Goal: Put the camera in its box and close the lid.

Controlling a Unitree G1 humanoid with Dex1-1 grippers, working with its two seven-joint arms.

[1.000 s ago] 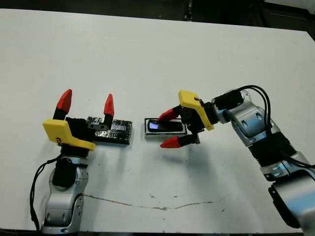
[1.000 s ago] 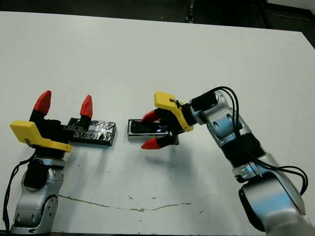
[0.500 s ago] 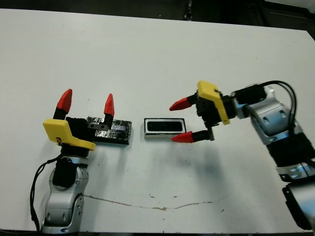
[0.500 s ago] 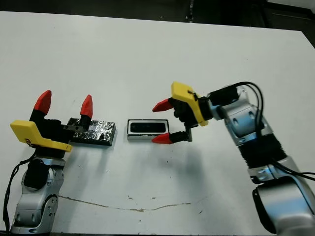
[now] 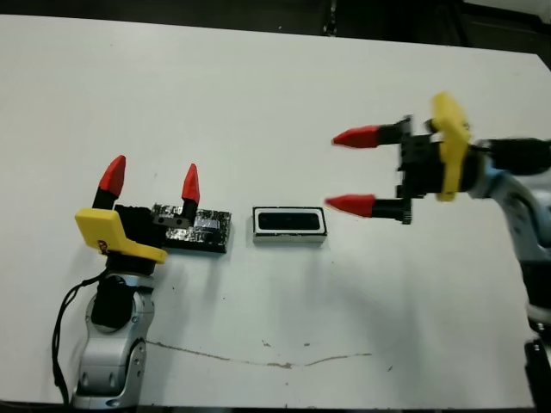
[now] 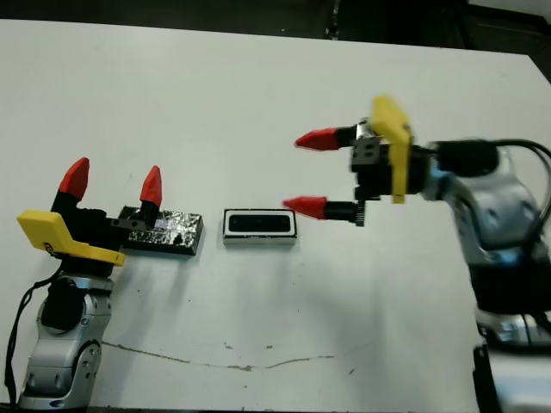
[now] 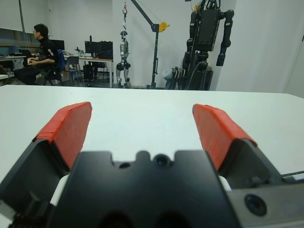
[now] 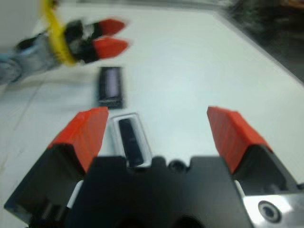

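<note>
The box (image 5: 289,240) sits mid-table, white-rimmed, with the black camera (image 5: 291,222) lying flat inside it. To its left lies the glossy black lid (image 5: 207,231), flat on the table. My left gripper (image 5: 151,181) stands open just over the lid's left end, with nothing between its red fingers. My right gripper (image 5: 351,169) is open and empty, raised to the right of the box and apart from it. In the right wrist view the box (image 8: 114,127) with the camera (image 8: 131,141) lies ahead, and the lid (image 8: 110,87) beyond it.
The white table (image 5: 258,103) reaches to a dark far edge. A thin crack line (image 5: 258,357) runs near the front. Beyond the table, the left wrist view shows a seated person (image 7: 40,52) and standing humanoid robots (image 7: 206,42).
My right gripper has let go of the camera, which stays in the box, and has drawn back to the right and upward, open. The left arm has not moved.
</note>
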